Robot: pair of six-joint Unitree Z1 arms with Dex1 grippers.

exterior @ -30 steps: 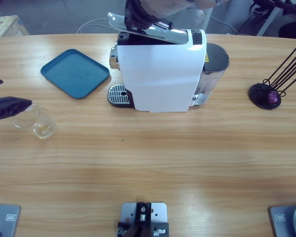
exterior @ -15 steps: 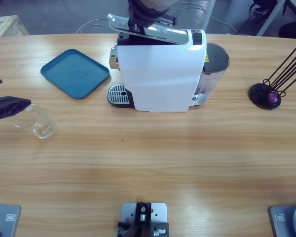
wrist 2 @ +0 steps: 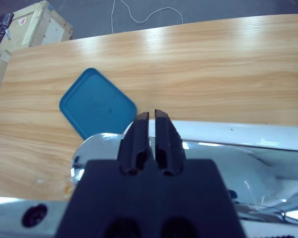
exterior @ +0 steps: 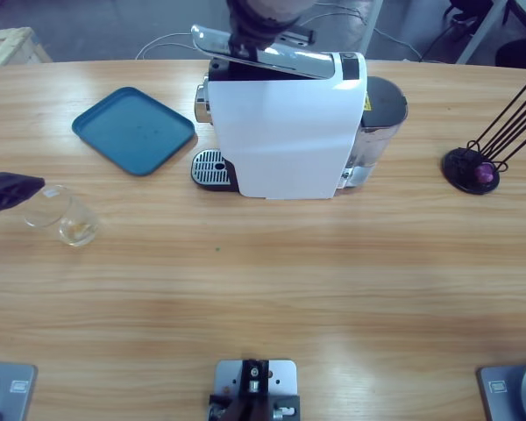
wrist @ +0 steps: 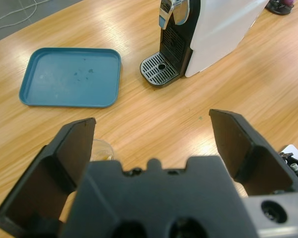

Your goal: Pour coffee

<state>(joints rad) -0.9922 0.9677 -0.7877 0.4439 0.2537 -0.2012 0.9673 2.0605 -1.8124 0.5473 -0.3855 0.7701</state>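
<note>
At the left edge of the bench (exterior: pixel 272 289), the left end effector (exterior: pixel 4 189) sits with its black jaws spread wide and nothing between them. Just beside its tip stands a small clear glass tumbler (exterior: pixel 60 217), upright, with a shallow trace of tan coffee (exterior: pixel 77 231) pooled at its bottom. From the left wrist view, only a sliver of that tumbler (wrist: pixel 102 148) shows beside the inner face of one jaw, and I cannot tell whether jaw and glass touch.

Further back, a teal tray (exterior: pixel 133 129) lies flat between the tumbler and the white capsule coffee machine (exterior: pixel 285 132), well apart from the glass. The machine's black drip grate (exterior: pixel 209 167) faces the tray side, and its chrome lever (exterior: pixel 263 54) is raised along the top. The right end effector (exterior: pixel 259 26) comes down from above at the lever, its jaws pressed together with no gap; the right wrist view shows those clenched jaws (wrist 2: pixel 150 131) over the shiny lever surface (wrist 2: pixel 238 158), though contact is not clear.

Off at the far right of the bench stands a black wire capsule holder (exterior: pixel 482 162) with a purple capsule (exterior: pixel 484 174) at its base.
</note>
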